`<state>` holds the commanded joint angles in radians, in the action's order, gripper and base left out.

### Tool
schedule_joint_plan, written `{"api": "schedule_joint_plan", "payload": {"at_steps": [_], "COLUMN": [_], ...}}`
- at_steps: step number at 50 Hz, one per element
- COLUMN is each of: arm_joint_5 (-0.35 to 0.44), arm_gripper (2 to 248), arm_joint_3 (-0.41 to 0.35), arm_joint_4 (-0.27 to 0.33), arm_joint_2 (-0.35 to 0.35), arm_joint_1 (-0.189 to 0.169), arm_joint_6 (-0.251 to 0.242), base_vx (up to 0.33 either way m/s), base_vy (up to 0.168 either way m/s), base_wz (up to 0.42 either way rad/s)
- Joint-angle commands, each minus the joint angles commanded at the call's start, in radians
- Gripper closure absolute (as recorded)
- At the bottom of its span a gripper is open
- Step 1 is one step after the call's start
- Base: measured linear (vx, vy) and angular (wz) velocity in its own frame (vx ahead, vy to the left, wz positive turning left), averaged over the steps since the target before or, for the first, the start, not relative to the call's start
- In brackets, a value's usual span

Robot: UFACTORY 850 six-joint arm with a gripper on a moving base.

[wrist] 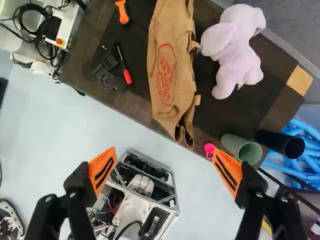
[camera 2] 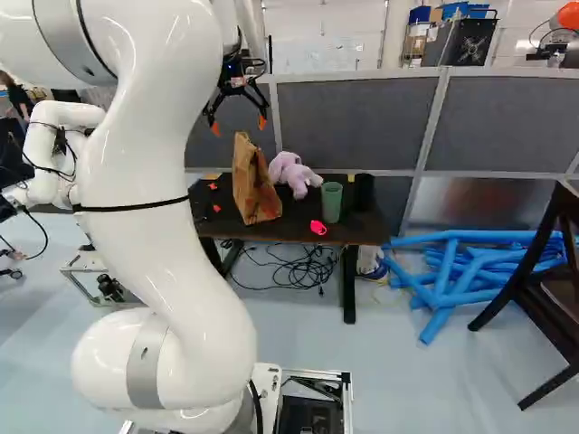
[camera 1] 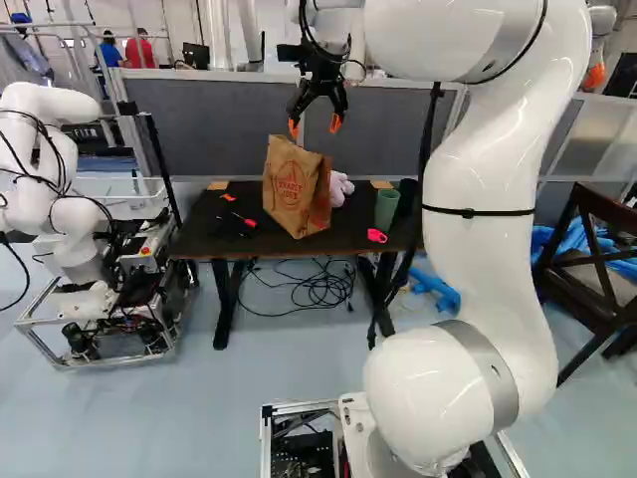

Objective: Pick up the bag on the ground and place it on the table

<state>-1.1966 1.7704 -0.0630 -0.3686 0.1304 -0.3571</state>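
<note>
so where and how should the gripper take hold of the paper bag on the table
Probably best by its top edge, from straight above, one finger on each broad face. The bag stands upright on the table and narrows towards the top in the right base view, so the open gripper should straddle it there.

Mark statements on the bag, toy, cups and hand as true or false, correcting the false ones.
1. The bag stands on the table. True.
2. The hand is closed on the bag. False: it is open, clear of the bag.
3. The plush toy lies on the floor. False: it is on the table, beside the bag.
4. The green cup is next to the black cup. True.
</note>
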Motion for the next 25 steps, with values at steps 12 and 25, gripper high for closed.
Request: {"api": "schedule_joint_plan", "payload": {"at_steps": [12, 25], "arm_joint_5": [0.0, 0.0], "arm_gripper": [3, 3], "arm_joint_3": [0.0, 0.0], "arm_joint_4": [0.0, 0.0], "arm_joint_2": [0.0, 0.0], "arm_joint_1": [0.0, 0.0], "arm_joint_6": [0.0, 0.0], "base_vx": [-0.177, -0.192], "base_vy": [0.002, 0.002], "base_wz": [0.008, 0.01]}}
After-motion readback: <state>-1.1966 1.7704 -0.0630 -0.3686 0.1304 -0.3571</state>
